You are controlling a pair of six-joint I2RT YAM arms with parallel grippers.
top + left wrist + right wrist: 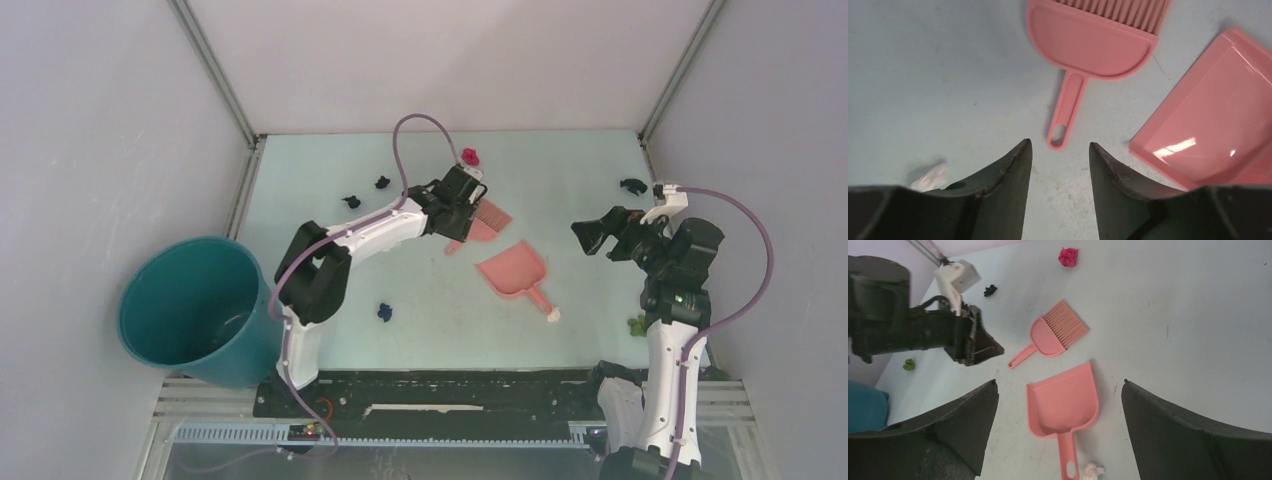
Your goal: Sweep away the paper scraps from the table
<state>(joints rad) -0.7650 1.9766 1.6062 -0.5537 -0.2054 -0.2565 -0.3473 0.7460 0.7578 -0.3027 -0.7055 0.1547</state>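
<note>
- Arms (370, 230) are held apart: left pincer (1060, 145) released, lowered before brush (1093, 45) handle; right pincer (1059, 382) released wide to the right of dustpan (1063, 400).
- Scraps (468, 156) are scattered; surface (560, 170) is seen widest left-right.

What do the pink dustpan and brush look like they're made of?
The dustpan: likely moulded plastic, salmon pink, glossy; bright reflections sit on its smooth pan. The brush: seemingly the same plastic, more matt, with a raised moulded rim and a hole in the handle. Its bristles look like fine synthetic strands, but that is uncertain.
</note>
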